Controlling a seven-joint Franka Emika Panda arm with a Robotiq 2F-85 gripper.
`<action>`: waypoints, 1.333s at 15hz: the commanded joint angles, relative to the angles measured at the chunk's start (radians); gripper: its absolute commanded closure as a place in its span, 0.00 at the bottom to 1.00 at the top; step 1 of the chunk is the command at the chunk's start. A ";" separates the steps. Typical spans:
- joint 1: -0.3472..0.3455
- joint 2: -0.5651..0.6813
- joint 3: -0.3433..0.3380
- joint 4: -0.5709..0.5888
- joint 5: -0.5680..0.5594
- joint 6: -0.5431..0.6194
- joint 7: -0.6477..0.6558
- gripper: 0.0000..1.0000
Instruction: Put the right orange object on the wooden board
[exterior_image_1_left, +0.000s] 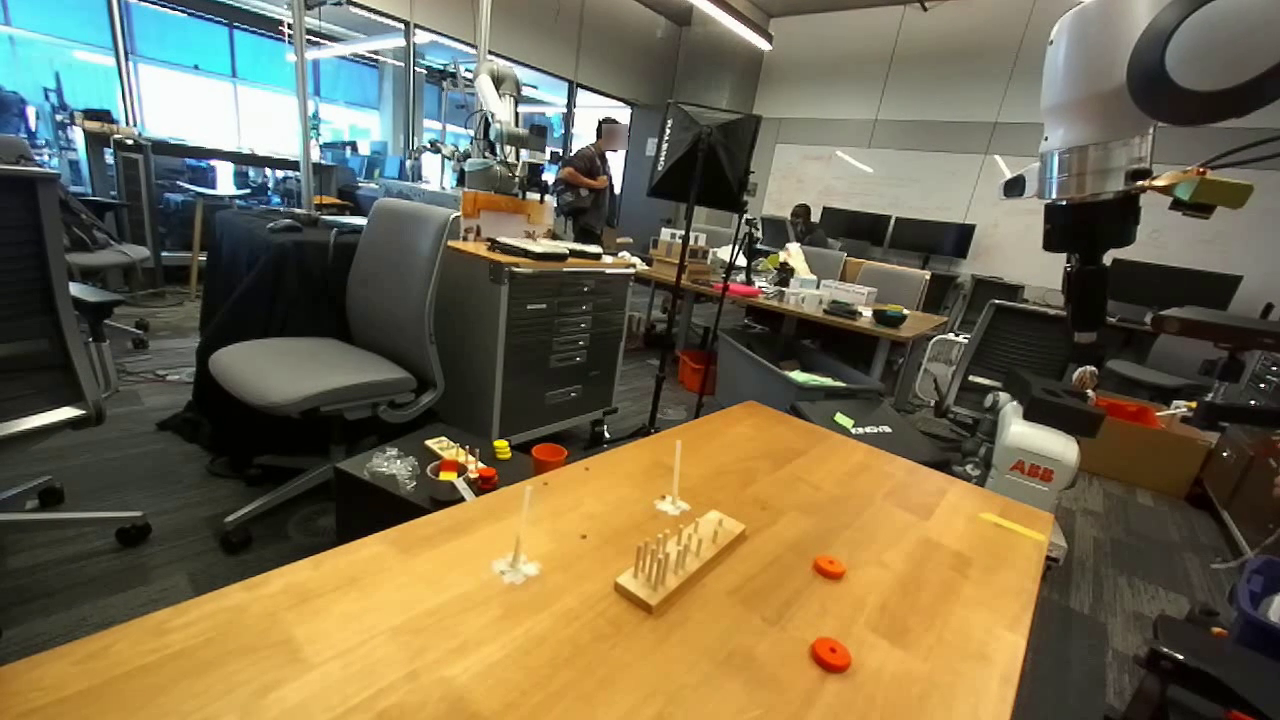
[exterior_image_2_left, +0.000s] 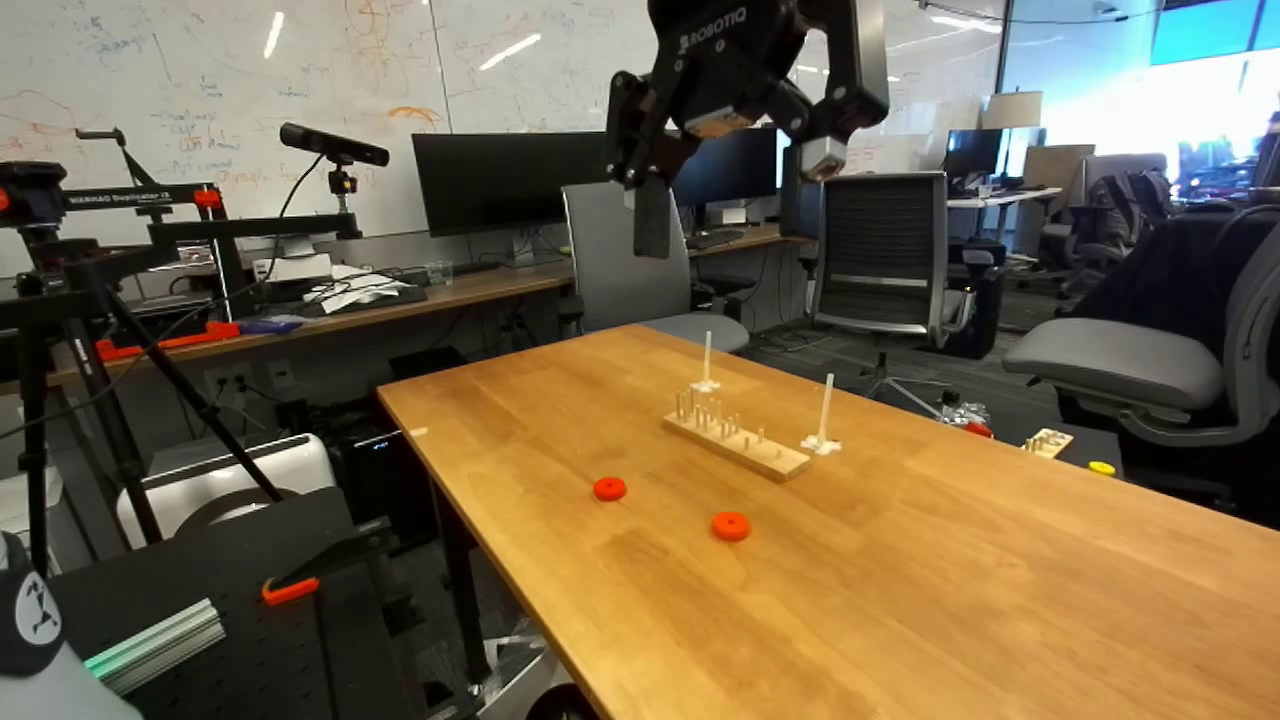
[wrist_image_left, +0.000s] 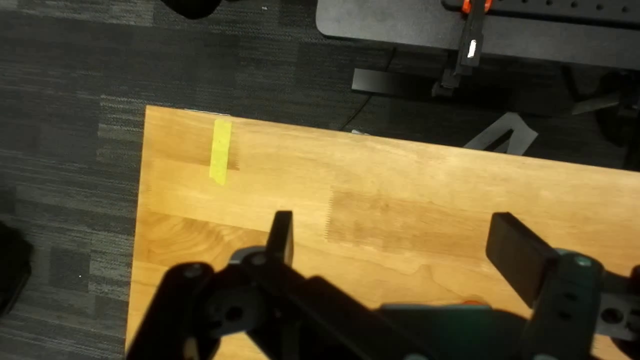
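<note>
Hanging high, the gripper (wrist_image_left: 392, 227) is spread wide and empty, probably so it'll fit around the right orange disc (exterior_image_2_left: 731, 526) lying off the wooden board (exterior_image_2_left: 737, 450).

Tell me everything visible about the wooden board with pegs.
The wooden board is a long rectangular slab of pale wood with thin, upright, wood-looking pegs, taller and denser at one end, shorter and sparser toward the opposite end. It lies flat on the tabletop, the only thing visibly touching it, and nothing sits on the pegs. A thin upright post stands nearby, apart from it.
</note>
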 joint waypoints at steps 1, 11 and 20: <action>-0.012 -0.037 0.011 -0.056 -0.010 0.124 0.050 0.00; 0.009 0.147 0.106 -0.065 -0.008 0.349 0.301 0.00; 0.027 0.243 0.127 -0.036 -0.009 0.351 0.358 0.00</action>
